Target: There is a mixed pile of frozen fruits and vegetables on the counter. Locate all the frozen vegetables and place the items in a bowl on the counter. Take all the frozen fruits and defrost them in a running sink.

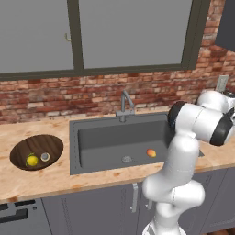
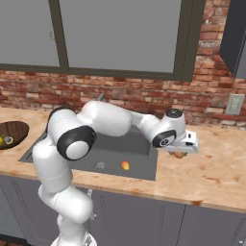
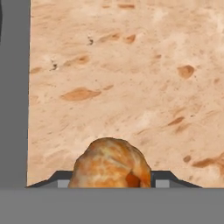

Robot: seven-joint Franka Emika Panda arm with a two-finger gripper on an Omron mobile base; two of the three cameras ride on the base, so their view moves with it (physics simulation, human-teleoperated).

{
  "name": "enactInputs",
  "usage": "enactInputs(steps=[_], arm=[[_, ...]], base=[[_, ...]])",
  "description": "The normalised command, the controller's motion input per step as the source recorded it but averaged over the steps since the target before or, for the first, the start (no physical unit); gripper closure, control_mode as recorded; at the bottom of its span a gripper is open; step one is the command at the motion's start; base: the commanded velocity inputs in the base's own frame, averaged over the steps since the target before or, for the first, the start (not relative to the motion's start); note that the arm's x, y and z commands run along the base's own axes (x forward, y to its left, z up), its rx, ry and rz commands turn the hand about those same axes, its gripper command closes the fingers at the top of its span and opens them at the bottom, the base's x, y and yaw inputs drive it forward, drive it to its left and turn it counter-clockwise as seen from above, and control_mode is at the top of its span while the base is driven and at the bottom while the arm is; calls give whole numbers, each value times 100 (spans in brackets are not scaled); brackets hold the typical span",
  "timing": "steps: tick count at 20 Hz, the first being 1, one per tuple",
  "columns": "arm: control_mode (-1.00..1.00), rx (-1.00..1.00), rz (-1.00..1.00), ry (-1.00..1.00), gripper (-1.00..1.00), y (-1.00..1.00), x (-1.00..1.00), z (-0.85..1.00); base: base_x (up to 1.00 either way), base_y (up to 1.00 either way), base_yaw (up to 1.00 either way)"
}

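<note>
Jaws flank orange-brown fruit [image 3: 111, 164] — on counter [image 3: 131, 78].

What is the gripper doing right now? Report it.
Gripper: closed around the orange-brown fruit, just above the counter right of the sink.

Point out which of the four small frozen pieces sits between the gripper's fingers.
The orange-brown fruit, right of the sink; the others lie in basin or bowl.

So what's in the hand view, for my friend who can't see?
An orange-brown fruit sits right at the gripper, between its fingertips, over the tan counter. A grey strip of sink runs along the left edge.
</note>
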Motion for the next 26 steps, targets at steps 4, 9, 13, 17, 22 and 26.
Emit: enactInputs(steps=[4,9,13,17,22,26], arm=[[-100,0,10,6,100,100,0,13],[-100,0,9,11,100,100,0,2],[-100,0,9,11,100,100,0,0],[-100,0,12,14,100,100,14,-27],[-100,0,17,13,100,67,40,-57],[-100,0,18,9,100,24,61,-66]], base=[[0,0,0],[0,0,0],[0,0,0],[0,0,0],[0,0,0],[0,0,0]])
